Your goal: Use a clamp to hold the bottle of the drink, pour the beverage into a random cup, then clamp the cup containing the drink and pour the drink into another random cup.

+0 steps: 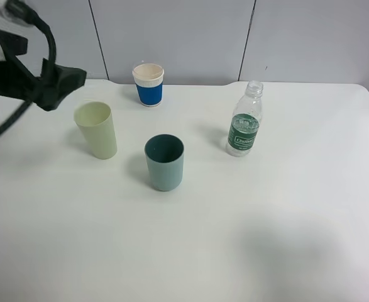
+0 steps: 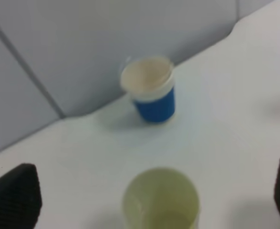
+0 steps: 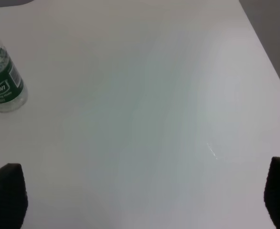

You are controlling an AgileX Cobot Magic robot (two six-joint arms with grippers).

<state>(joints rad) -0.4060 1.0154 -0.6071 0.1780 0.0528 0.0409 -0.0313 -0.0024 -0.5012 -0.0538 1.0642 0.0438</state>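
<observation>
A clear plastic bottle with a green label stands upright and uncapped at the right middle of the table; it also shows in the right wrist view. A pale yellow cup, a teal cup and a blue paper cup with a white rim stand to the left. My left gripper is open and empty, hovering high to the left of the yellow cup and facing the blue cup. My right gripper is open and empty over bare table, well away from the bottle.
The white table has a grey panelled wall along its back edge. The black left arm hangs above the table's back left corner. The right arm is out of the exterior high view.
</observation>
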